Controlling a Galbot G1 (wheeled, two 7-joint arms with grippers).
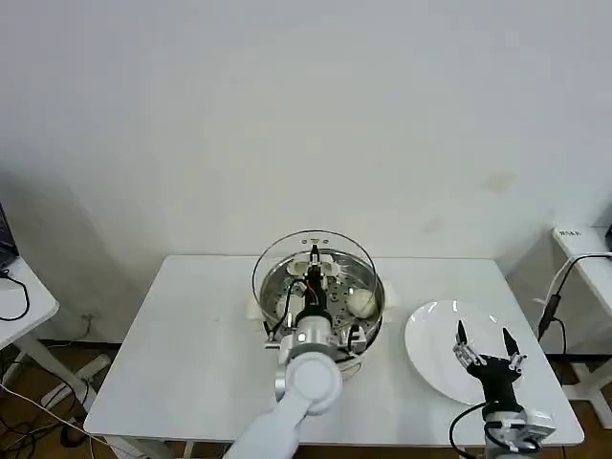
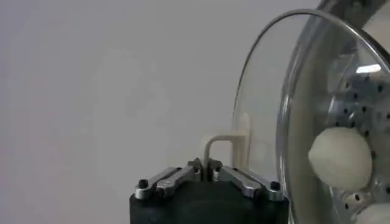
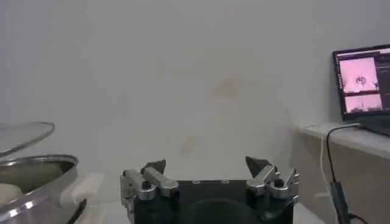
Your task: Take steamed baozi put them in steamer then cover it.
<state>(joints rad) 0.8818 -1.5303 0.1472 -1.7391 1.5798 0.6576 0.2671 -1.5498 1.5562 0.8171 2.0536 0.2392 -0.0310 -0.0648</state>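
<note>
Two baozi (image 1: 361,303) in steamer (image 1: 274,287); left gripper (image 1: 314,256) holds cover (image 1: 287,251).

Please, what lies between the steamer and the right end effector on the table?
In the head view, a flat white plate lies there, beside the steamer. The open right end effector hovers over the plate's near right part. The plate looks bare.
</note>
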